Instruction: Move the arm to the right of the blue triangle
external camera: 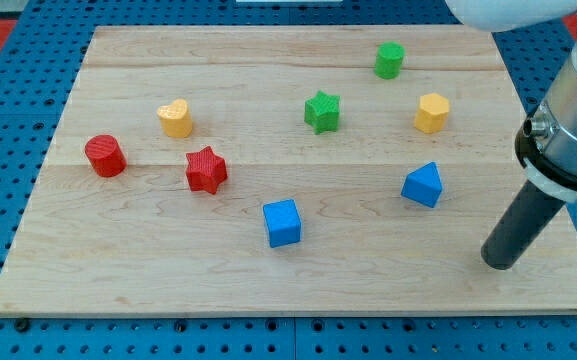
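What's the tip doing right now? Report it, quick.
My tip: holding nothing, touching no block, to the view's lower right of the blue triangle; its height over the board I cannot tell.

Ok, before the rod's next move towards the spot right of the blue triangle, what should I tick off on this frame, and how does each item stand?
1. Tip visible: my tip shows near the board's lower right edge. Ok.
2. Target found: blue triangle lies up and to the view's left of the tip, apart from it. Ok.
3. Side: the tip is already on the triangle's right, but lower in the view. Ok.
4. Path: no block lies between tip and triangle. Ok.
5. Neighbours: yellow block sits above the triangle, blue cube far to its left; neither is in the way. Ok.
6. Tip height over the board: cannot tell.
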Controlling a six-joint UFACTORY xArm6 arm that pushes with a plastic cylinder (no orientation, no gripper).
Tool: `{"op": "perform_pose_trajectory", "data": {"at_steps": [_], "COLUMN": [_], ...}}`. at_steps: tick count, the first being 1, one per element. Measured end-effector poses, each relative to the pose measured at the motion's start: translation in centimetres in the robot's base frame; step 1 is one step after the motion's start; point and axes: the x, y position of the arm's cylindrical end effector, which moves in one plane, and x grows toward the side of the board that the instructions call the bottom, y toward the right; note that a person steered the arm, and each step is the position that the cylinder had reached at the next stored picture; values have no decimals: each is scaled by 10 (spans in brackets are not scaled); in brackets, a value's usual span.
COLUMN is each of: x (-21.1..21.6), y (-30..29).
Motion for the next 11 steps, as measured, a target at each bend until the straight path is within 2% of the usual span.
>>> {"op": "perform_pose_trajectory", "data": {"at_steps": [2, 6, 8, 10, 11], "x": [-26, -33, -60, -73, -98], "y": [-5, 11, 58, 58, 58]}}
